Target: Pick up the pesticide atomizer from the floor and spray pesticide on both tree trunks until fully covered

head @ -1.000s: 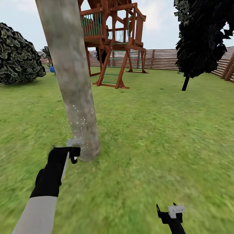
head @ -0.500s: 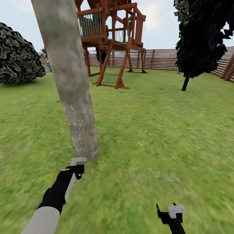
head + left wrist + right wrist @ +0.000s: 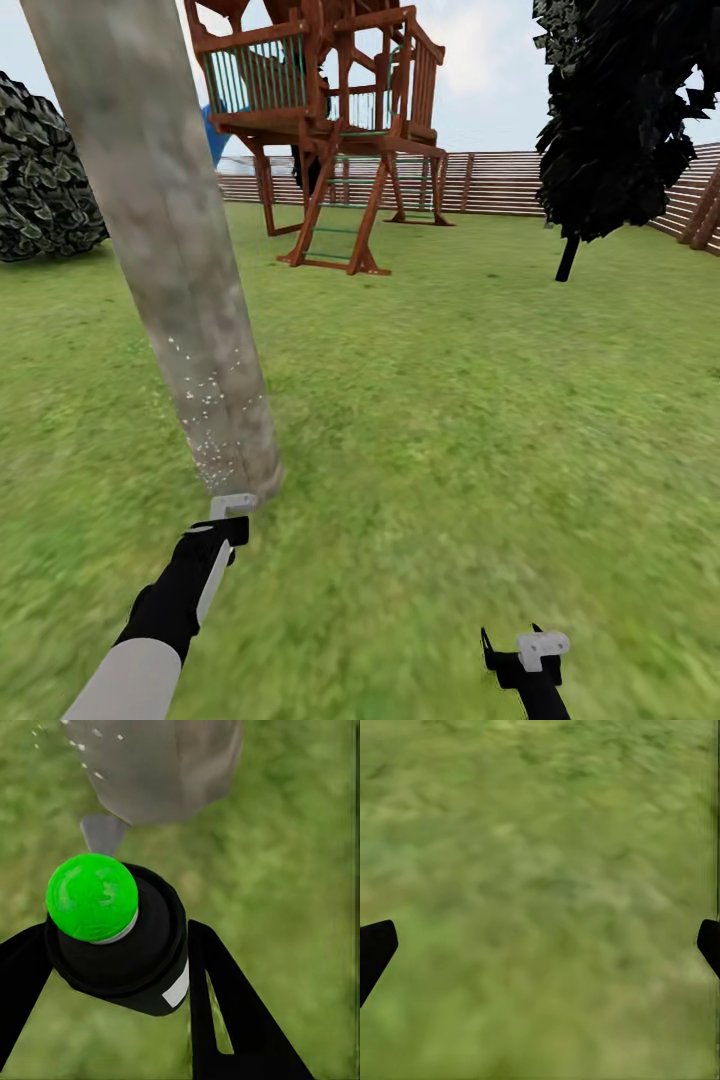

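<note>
A thick, mottled grey-tan tree trunk leans across the left of the head view, its base in the grass. White pesticide specks dot its lower part. My left gripper sits just short of the trunk's base, shut on the pesticide atomizer, a black bottle with a green top and a white label. Its top points toward the trunk's base. At the bottom right my right gripper hangs open over bare grass, fingertips wide apart.
A wooden play tower stands behind the trunk. A dark ragged tree is at the back right and a round bush at the far left. The slat fence closes the lawn. Open grass lies to the right.
The camera has shifted, so the trunk now sits further left in the picture. My left gripper with the atomizer has drawn back from beside the trunk's base to just in front of it.
</note>
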